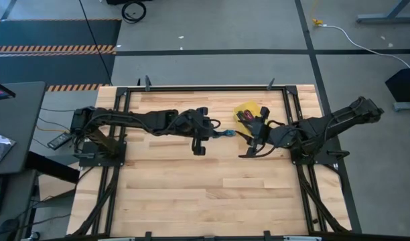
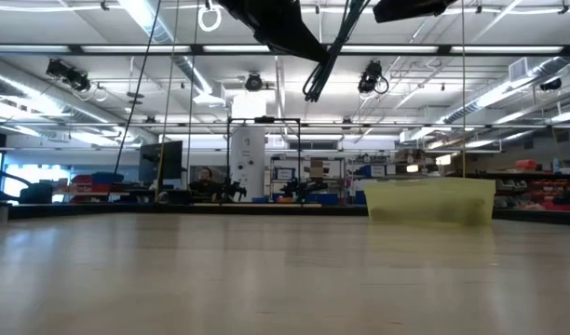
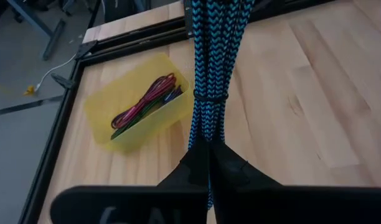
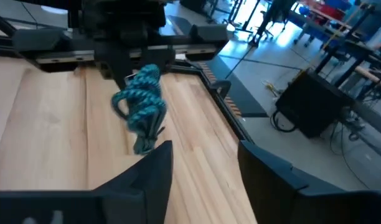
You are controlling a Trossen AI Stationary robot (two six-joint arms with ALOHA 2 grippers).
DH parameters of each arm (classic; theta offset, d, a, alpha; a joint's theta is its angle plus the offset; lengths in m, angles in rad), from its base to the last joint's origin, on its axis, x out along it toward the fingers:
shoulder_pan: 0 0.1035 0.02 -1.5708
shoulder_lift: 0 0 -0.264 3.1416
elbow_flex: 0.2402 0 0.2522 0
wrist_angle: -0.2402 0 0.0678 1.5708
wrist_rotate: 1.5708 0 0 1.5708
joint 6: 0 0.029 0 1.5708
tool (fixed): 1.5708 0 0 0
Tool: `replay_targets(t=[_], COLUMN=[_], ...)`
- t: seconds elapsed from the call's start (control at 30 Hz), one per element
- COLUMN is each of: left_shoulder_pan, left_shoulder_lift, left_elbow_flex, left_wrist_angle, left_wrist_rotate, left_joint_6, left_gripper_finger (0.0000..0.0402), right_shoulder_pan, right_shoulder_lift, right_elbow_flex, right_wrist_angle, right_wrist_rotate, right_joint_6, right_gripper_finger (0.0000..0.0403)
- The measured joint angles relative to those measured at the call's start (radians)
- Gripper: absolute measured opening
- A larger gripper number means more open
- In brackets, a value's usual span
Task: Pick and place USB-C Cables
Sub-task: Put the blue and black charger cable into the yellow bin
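Observation:
My left gripper [image 1: 214, 131] is over the middle of the table and shut on a teal braided cable bundle [image 3: 210, 74], which also shows in the right wrist view [image 4: 141, 106]. A small yellow tray [image 1: 250, 109] stands at the table's far right of centre. It holds a magenta cable [image 3: 147, 99], a green one and a purple-blue one. My right gripper [image 1: 247, 144] is open and empty. It sits just near of the tray and faces the left gripper. My left gripper pinches the teal bundle between its two shut fingers [image 3: 197, 165], close to one end of the bundle [image 3: 208, 146]. The fingers slant down from the table's left and cross the bundle at an angle. Most of the bundle stands up above their tips, clear of the table, its strands tied together by a thin band.
Black frame rails [image 1: 285, 100] run along the table's edges, close behind and to the right of the tray. The wooden top [image 1: 191, 194] stretches toward the near edge. In the low view the tray [image 2: 432, 200] stands at the right.

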Motion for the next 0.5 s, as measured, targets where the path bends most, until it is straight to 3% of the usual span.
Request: replay_targets(t=[0.3, 0.5], left_shoulder_pan=[0.006, 0.007], left_shoulder_lift=[0.0, 0.0], left_elbow_flex=[0.0, 0.0], left_wrist_angle=[0.003, 0.013], left_wrist_rotate=[0.0, 0.0], left_joint_6=[-0.002, -0.003], left_gripper_finger=[0.0, 0.0], right_shoulder_pan=[-0.038, -0.045], right_shoulder_lift=[0.002, 0.009], right_elbow_flex=[0.0, 0.0], right_wrist_angle=[0.037, 0.126], right_wrist_rotate=[-0.177, -0.185], right_joint_6=[0.025, 0.015], right_gripper_finger=[0.0268, 0.0284])
